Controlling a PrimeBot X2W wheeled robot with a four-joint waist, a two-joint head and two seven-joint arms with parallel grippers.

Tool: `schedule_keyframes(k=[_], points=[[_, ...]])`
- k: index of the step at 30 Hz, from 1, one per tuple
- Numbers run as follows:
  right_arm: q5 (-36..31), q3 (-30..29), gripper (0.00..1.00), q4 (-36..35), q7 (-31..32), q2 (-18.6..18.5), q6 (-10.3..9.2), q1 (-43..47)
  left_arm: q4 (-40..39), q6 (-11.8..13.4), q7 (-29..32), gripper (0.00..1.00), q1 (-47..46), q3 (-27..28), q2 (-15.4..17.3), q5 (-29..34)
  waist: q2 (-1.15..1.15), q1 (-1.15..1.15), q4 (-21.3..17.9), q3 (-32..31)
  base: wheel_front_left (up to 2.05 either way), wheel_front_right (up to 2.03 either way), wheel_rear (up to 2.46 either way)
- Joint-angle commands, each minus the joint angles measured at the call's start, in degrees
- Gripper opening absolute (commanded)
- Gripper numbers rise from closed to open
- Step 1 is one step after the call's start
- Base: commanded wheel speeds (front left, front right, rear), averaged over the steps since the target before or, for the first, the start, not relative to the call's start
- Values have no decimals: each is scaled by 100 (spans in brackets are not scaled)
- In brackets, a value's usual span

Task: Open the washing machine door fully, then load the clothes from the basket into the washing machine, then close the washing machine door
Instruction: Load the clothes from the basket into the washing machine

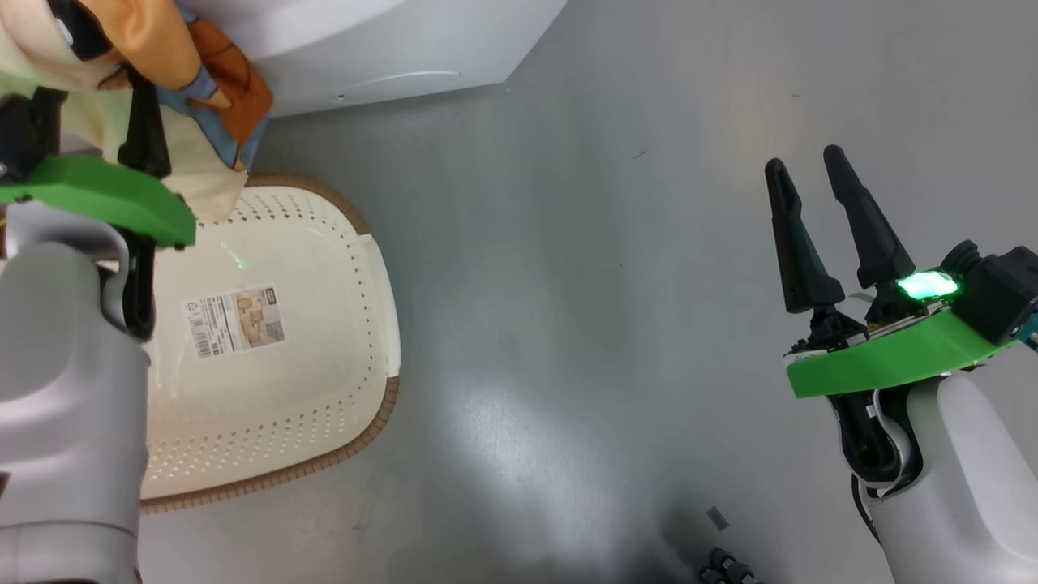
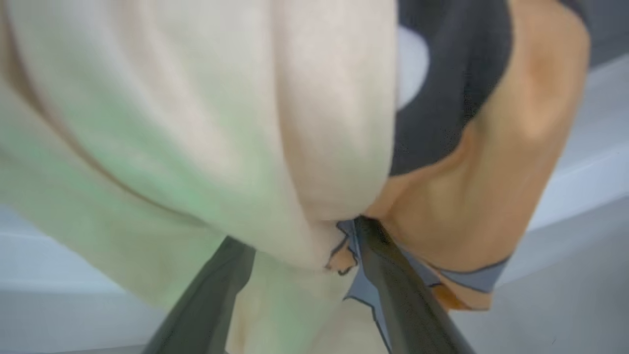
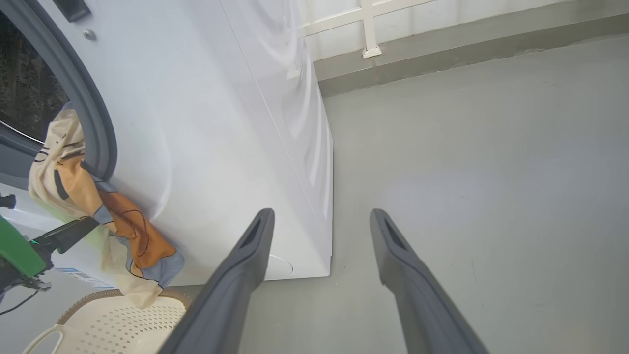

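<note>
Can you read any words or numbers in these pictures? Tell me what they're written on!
On the white label sticker on the floor of the cream perforated plastic basket: a barcode and small print, too small to read.
On the pale blue sticker low on the big white washing machine: too blurred to read.
So there is no text that can be quoted.

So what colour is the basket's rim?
Brown, woven-look rim on the cream basket; head view shows it best.
</note>
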Motion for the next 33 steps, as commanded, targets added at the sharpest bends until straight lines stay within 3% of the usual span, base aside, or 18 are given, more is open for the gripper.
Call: schedule_keyframes(k=[1,2,3,5,6,19,33], points=[[30,127,100,-110,-26,-22,9,98,-64,-36,-22,100,-88,76,167,-32,0,0,5,-3,0,0,0],[30,133,100,-107,-26,-21,9,97,-33,-38,-22,90,-133,68,162,-40,0,0,4,-8,0,0,0],[29,140,100,-105,-26,-19,9,96,-18,-40,-22,58,-174,64,157,-54,0,0,2,-13,0,0,0],[26,148,100,-106,-26,-16,9,95,-11,-43,-22,25,-228,56,148,-77,0,0,-2,-23,0,0,0],[23,147,100,-107,-26,-15,9,97,-26,-45,-22,0,-239,55,144,-84,0,0,-1,-28,0,0,0],[9,143,100,-95,-26,-22,9,170,-556,-57,-22,0,229,-16,142,-129,0,0,98,-160,0,0,0],[43,159,100,-67,-26,43,9,202,-2730,-61,-22,0,1255,-41,295,-351,0,0,235,-263,0,0,0]])
